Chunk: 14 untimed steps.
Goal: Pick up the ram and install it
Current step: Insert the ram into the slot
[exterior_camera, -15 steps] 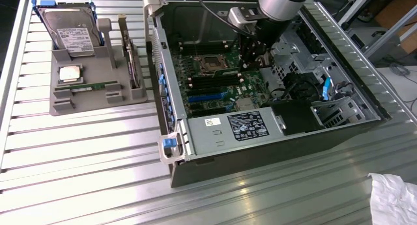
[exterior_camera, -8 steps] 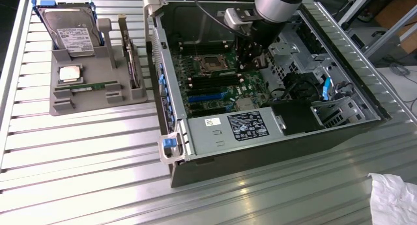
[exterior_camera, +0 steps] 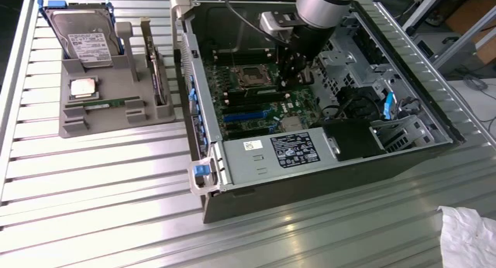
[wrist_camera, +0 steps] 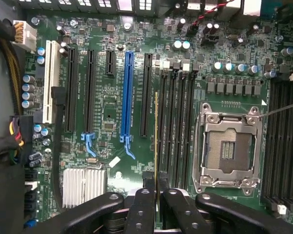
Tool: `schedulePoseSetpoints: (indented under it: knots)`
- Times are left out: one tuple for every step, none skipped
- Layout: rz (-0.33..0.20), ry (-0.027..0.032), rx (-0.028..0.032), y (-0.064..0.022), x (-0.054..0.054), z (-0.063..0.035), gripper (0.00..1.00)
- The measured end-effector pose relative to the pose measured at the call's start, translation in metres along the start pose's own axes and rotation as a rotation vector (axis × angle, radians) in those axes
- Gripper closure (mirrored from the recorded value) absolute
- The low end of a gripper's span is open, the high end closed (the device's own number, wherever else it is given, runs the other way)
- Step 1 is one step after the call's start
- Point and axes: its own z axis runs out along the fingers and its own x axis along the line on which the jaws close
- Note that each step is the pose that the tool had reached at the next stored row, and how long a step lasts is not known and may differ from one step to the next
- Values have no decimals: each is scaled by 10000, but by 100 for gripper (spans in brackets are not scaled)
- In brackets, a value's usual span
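My gripper (wrist_camera: 156, 192) is shut on the ram (wrist_camera: 156, 141), a thin green stick seen edge-on between the two black fingers (wrist_camera: 142, 207). The stick hangs just over the motherboard, beside the bank of black memory slots (wrist_camera: 176, 122) and next to the open processor socket (wrist_camera: 229, 146). I cannot tell whether the stick touches a slot. In the exterior view the gripper (exterior_camera: 298, 67) reaches down into the open computer case (exterior_camera: 213, 134), close to the socket (exterior_camera: 252, 76). A second, similar green stick (exterior_camera: 97, 104) lies in the grey holder (exterior_camera: 101, 125) at that view's left.
The grey holder also carries a hard drive (exterior_camera: 85, 38), a square silver processor chip (exterior_camera: 83, 88) and an upright card (exterior_camera: 159, 76). Inside the case are a power supply (exterior_camera: 279, 154), cables and drive cages (exterior_camera: 387, 105). A white cloth (exterior_camera: 468, 239) lies on the slatted table.
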Motion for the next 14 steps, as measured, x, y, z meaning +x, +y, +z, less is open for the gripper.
schedulePoseSetpoints:
  knots:
    - [51,12,1,27,-2,9,87]
    - [109,40,0,49,-3,19,87]
    - [200,69,-1,63,-4,30,87]
    - [257,93,-2,69,-6,38,87]
    - [281,101,-1,76,-12,45,87]
    - [299,113,-2,83,-23,52,87]
    - [312,122,-2,91,-35,58,87]
    - [332,143,-3,97,-62,66,87]
    - [343,158,-3,102,-75,72,87]
    - [360,168,-3,112,-81,80,87]
    - [383,177,-4,132,-84,88,87]
    - [397,183,-4,147,-86,94,87]
    - [414,190,-4,166,-88,102,87]
    - [434,201,-5,187,-89,113,87]
